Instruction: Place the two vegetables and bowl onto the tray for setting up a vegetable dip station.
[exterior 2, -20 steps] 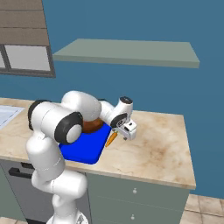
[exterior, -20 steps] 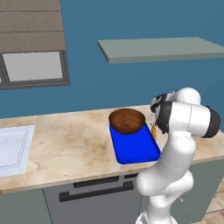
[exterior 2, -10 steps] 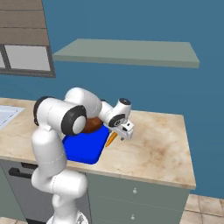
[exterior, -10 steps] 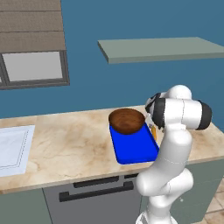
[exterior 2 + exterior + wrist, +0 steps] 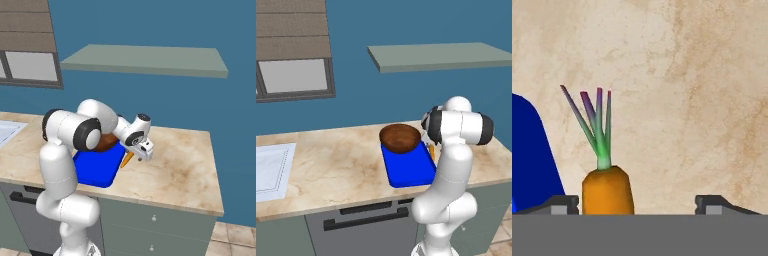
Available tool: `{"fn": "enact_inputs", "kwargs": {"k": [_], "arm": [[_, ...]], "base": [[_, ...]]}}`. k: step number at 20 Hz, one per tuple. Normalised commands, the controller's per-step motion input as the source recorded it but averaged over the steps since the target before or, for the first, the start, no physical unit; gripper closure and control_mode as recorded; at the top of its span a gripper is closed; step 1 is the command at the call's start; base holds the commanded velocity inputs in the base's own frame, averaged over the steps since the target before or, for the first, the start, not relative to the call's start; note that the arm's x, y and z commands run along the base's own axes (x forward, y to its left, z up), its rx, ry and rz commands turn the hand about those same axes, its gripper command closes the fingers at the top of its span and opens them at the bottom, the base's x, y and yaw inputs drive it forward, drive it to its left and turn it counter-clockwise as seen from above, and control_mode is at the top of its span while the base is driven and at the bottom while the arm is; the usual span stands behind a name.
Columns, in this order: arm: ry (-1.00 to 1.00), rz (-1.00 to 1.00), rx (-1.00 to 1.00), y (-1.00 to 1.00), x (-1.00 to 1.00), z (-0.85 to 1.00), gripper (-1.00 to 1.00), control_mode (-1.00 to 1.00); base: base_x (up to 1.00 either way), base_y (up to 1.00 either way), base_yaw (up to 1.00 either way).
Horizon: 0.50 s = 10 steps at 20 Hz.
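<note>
The dark brown bowl (image 5: 400,138) stands at the far end of the blue tray (image 5: 408,167). The orange carrot (image 5: 127,159) lies on the counter just off the tray's (image 5: 95,170) right edge. My gripper (image 5: 145,152) hangs low over the carrot, fingers pointing down. In the hand view the carrot (image 5: 607,190), with its green and purple leaves, sits between the two tips, close to the left one. The gripper (image 5: 636,206) stands open, with a wide gap on the carrot's right side. A corner of the tray (image 5: 529,160) shows at the left. My arm hides part of the bowl (image 5: 106,144).
A pale white sheet (image 5: 271,170) with a dotted border lies at the counter's far left. A grey shelf (image 5: 441,55) hangs on the blue wall above. Bare marble counter (image 5: 175,165) stretches to the right of the carrot up to the counter's end.
The arm's elbow has swung in over the tray and the hand has sunk a little towards the carrot. Bowl, tray and carrot have not moved.
</note>
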Motion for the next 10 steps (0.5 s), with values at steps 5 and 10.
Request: {"fn": "enact_inputs", "kwargs": {"k": [5, 10], "arm": [[-0.01, 0.00, 0.01, 0.16, 0.05, -0.37, -1.00, -1.00], [0.01, 0.00, 0.03, 0.00, 0.00, -0.45, -1.00, -1.00]], "base": [[0.00, 0.00, 0.00], [0.00, 0.00, 0.00]]}}
